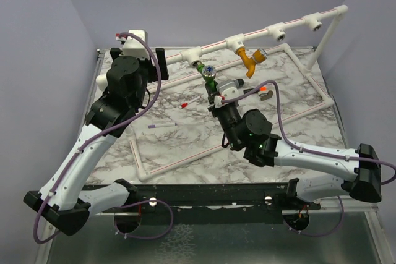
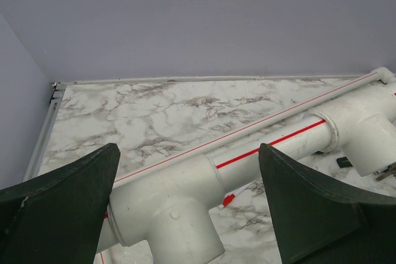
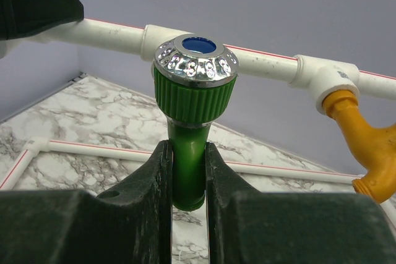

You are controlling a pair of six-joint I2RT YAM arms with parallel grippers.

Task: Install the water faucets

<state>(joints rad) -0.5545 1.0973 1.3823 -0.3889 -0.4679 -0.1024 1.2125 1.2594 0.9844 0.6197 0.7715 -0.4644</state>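
Below the pipe frame's second T-socket from the left, the right gripper (image 3: 187,153) pinches the green faucet (image 3: 195,85) by its narrow stem, silvery cap toward the wrist camera. Whether its inlet end has entered the socket cannot be told. The orange faucet (image 1: 250,60) already hangs from the next socket along. The left gripper (image 2: 189,149) straddles the pipe farther left with its fingers spread wide, so it is gripping nothing. That looks like the main risk: with the frame unbraced, a push or twist from the right arm could slide or tip the frame on the table (image 1: 185,146) rather than seat the faucet. A thin stem between flat fingers may also turn or slip under torque, and then the faucet would go in crooked and jam, or drop. The orange faucet sits near enough that a wide wrist swing could knock it.
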